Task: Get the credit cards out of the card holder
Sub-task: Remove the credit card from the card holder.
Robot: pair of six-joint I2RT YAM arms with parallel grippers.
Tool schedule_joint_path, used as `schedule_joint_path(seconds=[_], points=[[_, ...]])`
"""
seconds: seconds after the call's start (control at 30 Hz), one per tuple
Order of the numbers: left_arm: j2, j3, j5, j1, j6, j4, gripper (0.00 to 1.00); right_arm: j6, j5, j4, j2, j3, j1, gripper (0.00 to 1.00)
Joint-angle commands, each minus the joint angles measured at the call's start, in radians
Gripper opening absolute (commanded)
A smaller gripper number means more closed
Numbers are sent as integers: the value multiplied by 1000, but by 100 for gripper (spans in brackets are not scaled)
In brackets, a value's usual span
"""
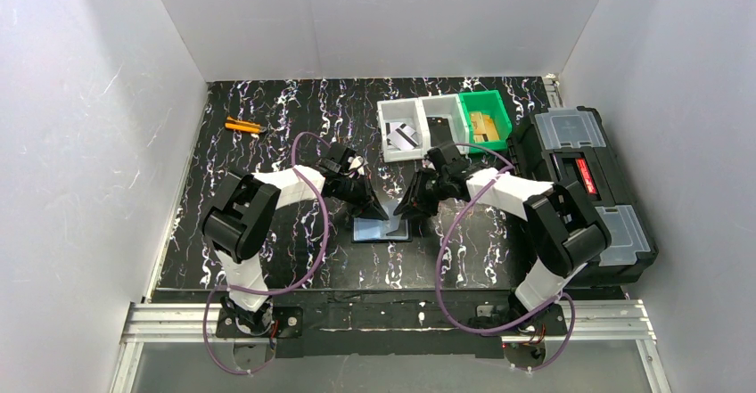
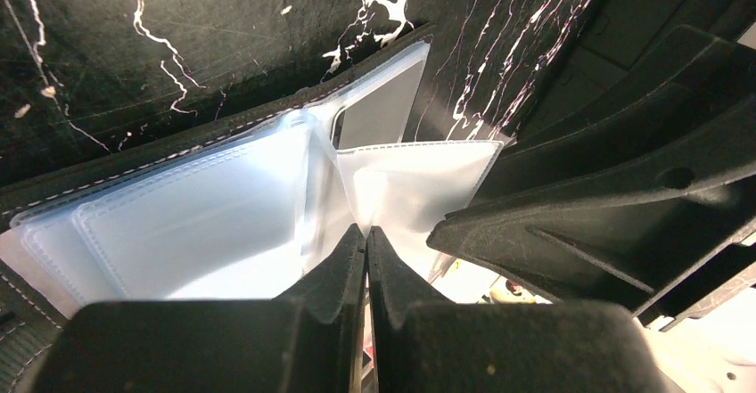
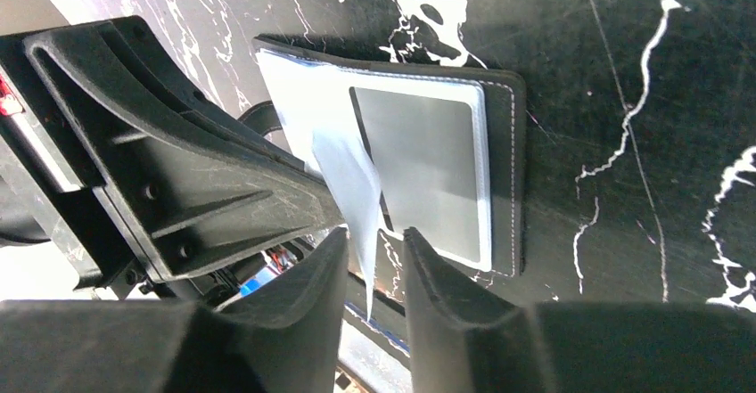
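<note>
The black card holder lies open on the marbled table between both arms, its clear sleeves fanned out. My left gripper is shut on one clear sleeve and holds it up off the holder. That lifted sleeve hangs between the fingers of my right gripper, whose jaws stand apart around it. A silvery grey credit card sits in the pocket under the lifted sleeve, also seen as the grey card. More credit cards lie in a white bin.
Two white bins and a green bin holding tan blocks stand at the back. A large black toolbox with clear lids fills the right side. An orange tool lies at the back left. White walls enclose the table.
</note>
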Motion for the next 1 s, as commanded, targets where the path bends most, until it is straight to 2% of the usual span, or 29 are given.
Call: schedule_joint_path(seconds=[0.0,0.2,0.23,0.3,0.4,0.53,0.67,0.97], points=[[-44,-4,32,2,11,-19,0,2,-24,33,44,66,13,32],[-39,-1,27,2,23,-42,0,-14,-12,12,84,101,17,1],[-38,4,23,2,28,-54,0,-17,-8,8,85,99,17,1],[-43,19,3,2,50,-102,8,-23,1,8,84,93,17,1],[-64,41,-37,3,90,-169,30,-33,6,4,81,87,17,1],[-101,70,-103,3,132,-254,49,-63,3,-16,81,90,14,1],[-151,90,-159,7,158,-325,57,-99,2,-38,73,88,4,1],[-215,69,-252,34,206,-427,57,-190,-10,-102,57,88,-30,1]])
